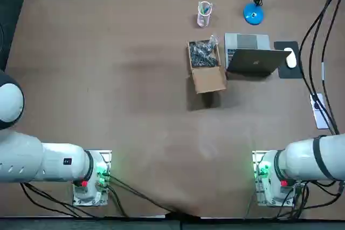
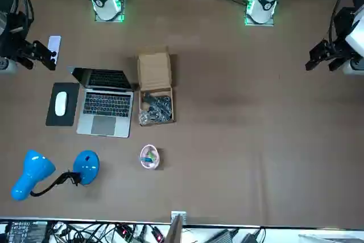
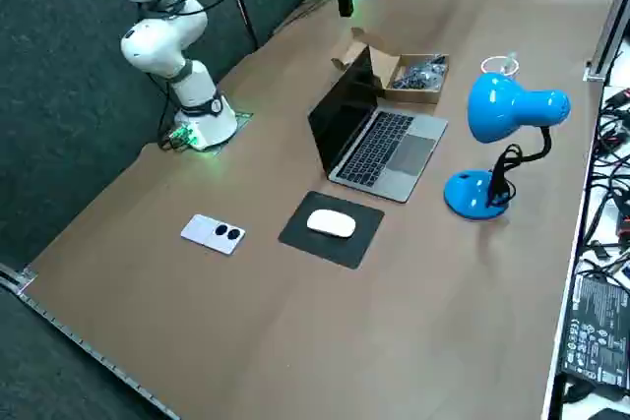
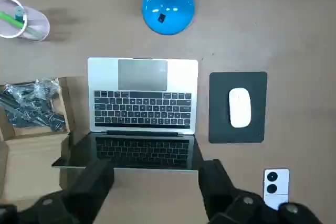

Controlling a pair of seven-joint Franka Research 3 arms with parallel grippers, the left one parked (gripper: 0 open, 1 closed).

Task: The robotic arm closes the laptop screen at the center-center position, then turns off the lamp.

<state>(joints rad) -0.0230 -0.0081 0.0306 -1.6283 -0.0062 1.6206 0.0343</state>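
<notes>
My jaws stand open, wide apart and empty, raised well above the counter [image 1: 135,106] on the lid-back side of the laptop [image 4: 143,103]. The laptop sits open on the counter with its keyboard facing away from my base. Its lid [image 3: 333,125] is upright and leans slightly back toward me. I judge the lid to be a thin, stiff panel on a friction hinge, with a smooth metal back and a fragile screen face. Contact should therefore go on the back of the lid, at the centre of its free top edge, pushing it down toward the keyboard. An off-centre push may twist the panel or slide the light body, with a cardboard box [image 1: 205,65] just beside the laptop and a mouse [image 4: 240,107] near its other side. The lamp [image 4: 168,9] stands beyond the laptop's palm-rest edge, apart from it. A small dark mark [image 4: 161,18] on its base is probably the switch, needing one light press.
</notes>
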